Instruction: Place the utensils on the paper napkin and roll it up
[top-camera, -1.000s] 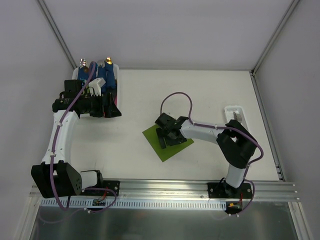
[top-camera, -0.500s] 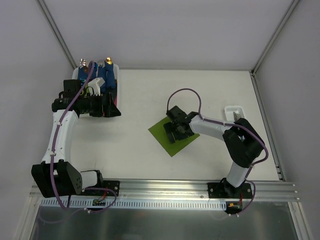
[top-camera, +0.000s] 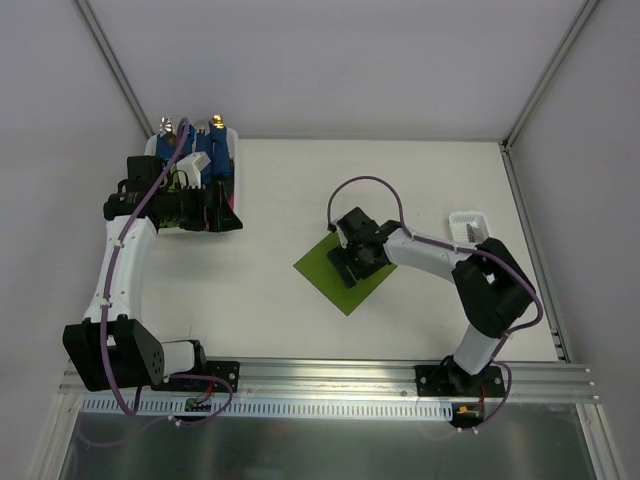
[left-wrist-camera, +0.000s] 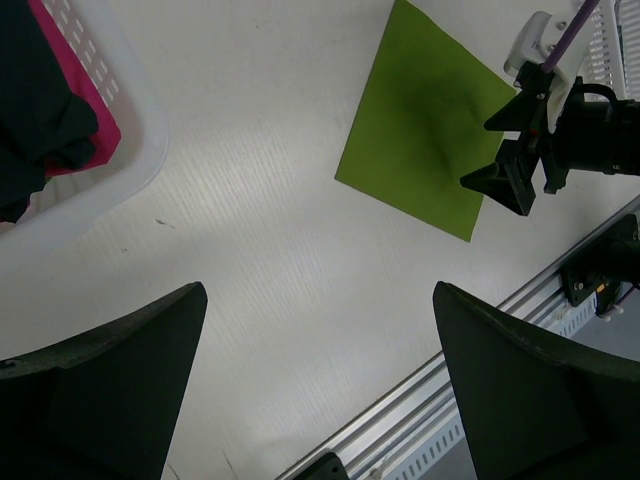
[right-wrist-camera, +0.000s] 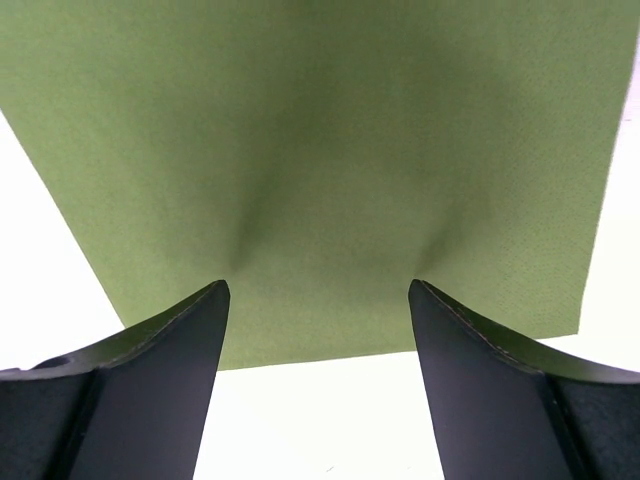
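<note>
The lime-green paper napkin (top-camera: 338, 283) lies flat as a diamond at mid-table; it also shows in the left wrist view (left-wrist-camera: 425, 140) and fills the right wrist view (right-wrist-camera: 320, 150). My right gripper (top-camera: 350, 256) is open, its fingertips (right-wrist-camera: 215, 300) down on the napkin near its edge, with nothing between them (right-wrist-camera: 318, 292). My left gripper (top-camera: 218, 212) is open and empty (left-wrist-camera: 320, 300), held above the table beside the white basket. Of the utensils only a silver glint (top-camera: 475, 234) shows in a small white tray (top-camera: 466, 216) at the right; no handles can be made out.
A white basket (top-camera: 226, 140) at the back left holds blue tube-shaped bundles (top-camera: 205, 150) and something pink (left-wrist-camera: 85, 120). The aluminium rail (top-camera: 330, 375) runs along the near edge. Grey walls close the back and sides.
My right gripper has moved right and slightly back over the napkin, and the napkin has shifted a little with it. The left arm has hardly moved.
</note>
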